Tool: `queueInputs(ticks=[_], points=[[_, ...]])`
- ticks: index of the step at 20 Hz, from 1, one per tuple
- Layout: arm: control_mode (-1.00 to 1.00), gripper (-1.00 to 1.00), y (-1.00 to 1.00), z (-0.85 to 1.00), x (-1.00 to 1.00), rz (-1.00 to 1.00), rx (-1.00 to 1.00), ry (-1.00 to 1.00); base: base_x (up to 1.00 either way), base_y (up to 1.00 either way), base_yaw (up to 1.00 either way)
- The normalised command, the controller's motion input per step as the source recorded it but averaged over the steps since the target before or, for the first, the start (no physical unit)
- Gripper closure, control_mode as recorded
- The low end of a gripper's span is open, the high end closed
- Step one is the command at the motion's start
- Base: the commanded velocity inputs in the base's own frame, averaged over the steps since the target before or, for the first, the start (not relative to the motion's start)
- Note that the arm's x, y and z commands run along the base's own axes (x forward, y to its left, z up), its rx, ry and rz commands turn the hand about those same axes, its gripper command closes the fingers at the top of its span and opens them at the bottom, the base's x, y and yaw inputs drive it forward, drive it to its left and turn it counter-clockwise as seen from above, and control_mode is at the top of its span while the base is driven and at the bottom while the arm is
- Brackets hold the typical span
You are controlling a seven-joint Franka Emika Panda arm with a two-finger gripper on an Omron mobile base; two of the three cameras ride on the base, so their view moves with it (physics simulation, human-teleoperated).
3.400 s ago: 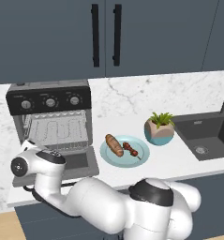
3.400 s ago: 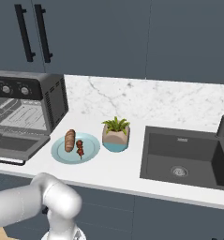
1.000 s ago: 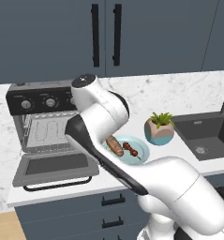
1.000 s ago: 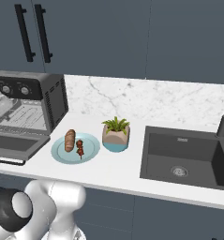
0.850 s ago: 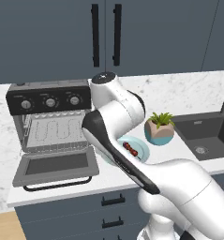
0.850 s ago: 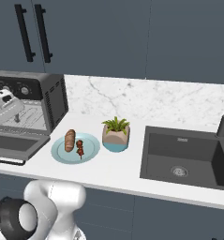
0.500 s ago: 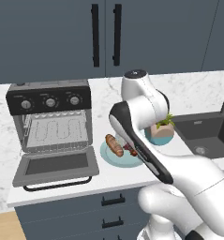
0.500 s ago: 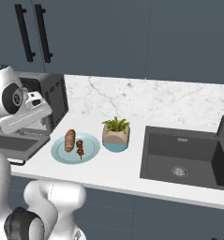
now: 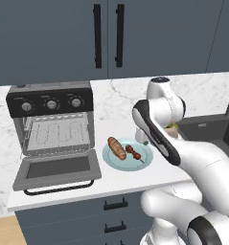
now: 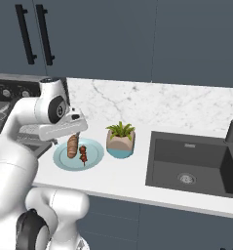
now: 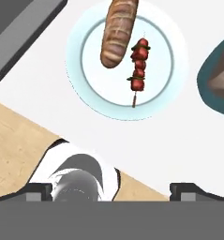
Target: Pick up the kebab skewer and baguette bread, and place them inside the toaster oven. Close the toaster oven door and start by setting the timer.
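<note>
A skewer (image 11: 138, 65) and bread (image 11: 118, 32) lie side by side on a pale plate (image 11: 92, 89), below the robot's raised gripper (image 11: 111, 189), its fingers spread wide and empty; the oven door (image 9: 58, 170) hangs open, ready for loading.

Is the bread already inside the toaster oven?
No, the baguette bread lies on the plate beside the kebab skewer, outside the toaster oven.

Base views flank; hand view overlooks shared plate (image 11: 90, 75).
</note>
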Motion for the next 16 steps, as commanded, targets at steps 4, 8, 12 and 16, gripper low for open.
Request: queueInputs(ticks=[4,8,12,16], points=[[-1.00,-1.00,-0.14,-0.59,0.34,-0.03,0.10,0.04,0.00,0.00,0.00],[-1.00,-1.00,0.00,-0.60,0.15,-0.01,0.05,0.00,0.00,0.00,0.00],[-1.00,-1.00,0.00,-0.59,0.00,0.00,0.02,0.00,0.00,0.00,0.00],[-1.00,-1.00,0.00,-0.47,0.25,0.00,0.00,0.00,0.00,0.00,0.00]])
